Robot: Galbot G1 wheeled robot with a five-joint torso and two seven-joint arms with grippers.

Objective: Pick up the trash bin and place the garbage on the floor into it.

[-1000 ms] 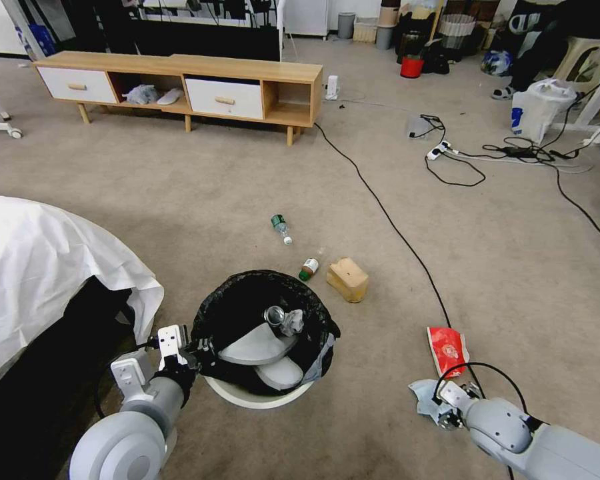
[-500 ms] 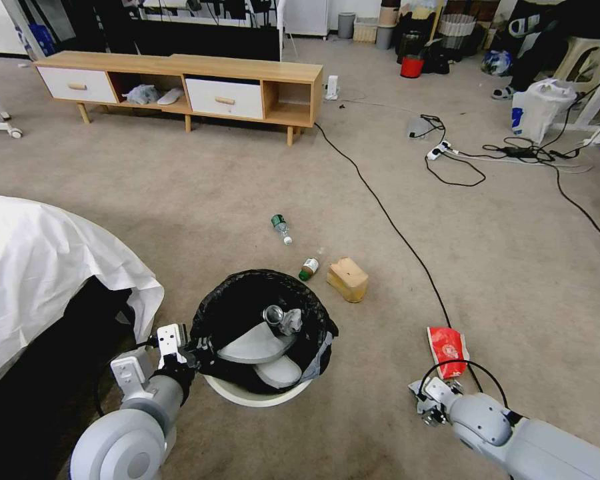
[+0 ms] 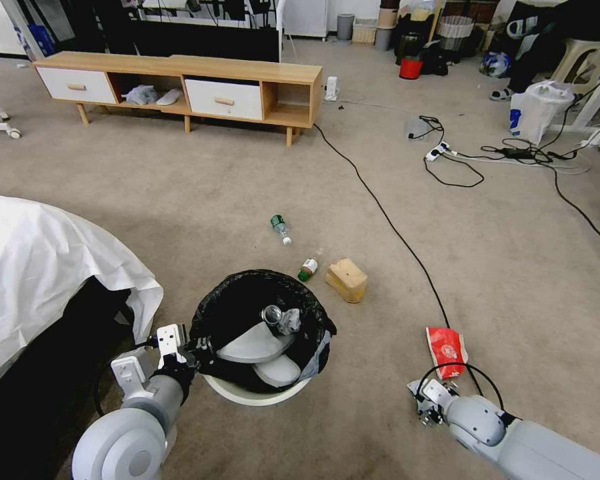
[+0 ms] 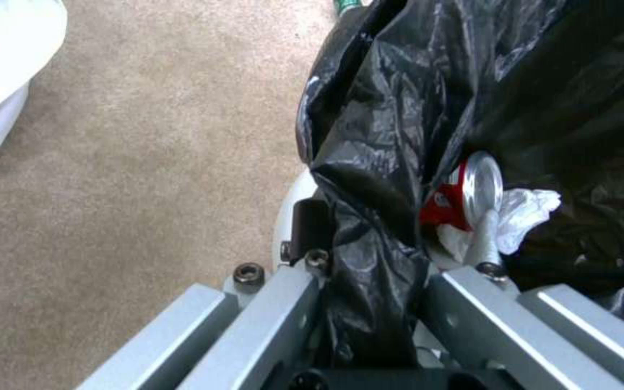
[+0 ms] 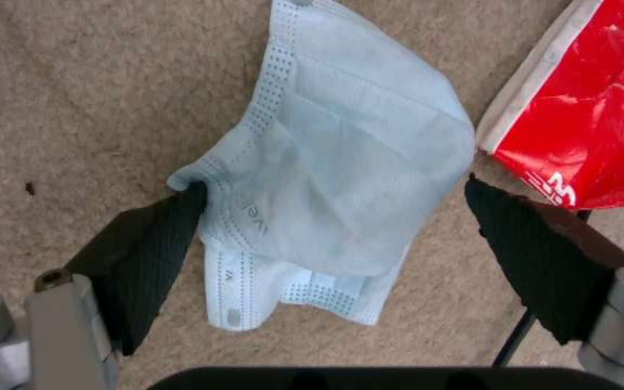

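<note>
Moved: our right gripper has slid back over the pale blue face mask.
Jaws: wide open, straddling it, holding nothing.
Red snack packet: just beyond one finger; white logo unreadable.
Left gripper: clamped on the black-lined round white trash bin.

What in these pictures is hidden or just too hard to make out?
- Head view: the right gripper hides most of the pale blue face mask.
- Head view: labels on the green-labelled clear bottle and small green-capped bottle are too small.
- Left wrist view: the black garbage bag hides the trash bin rim inside the left gripper.
</note>
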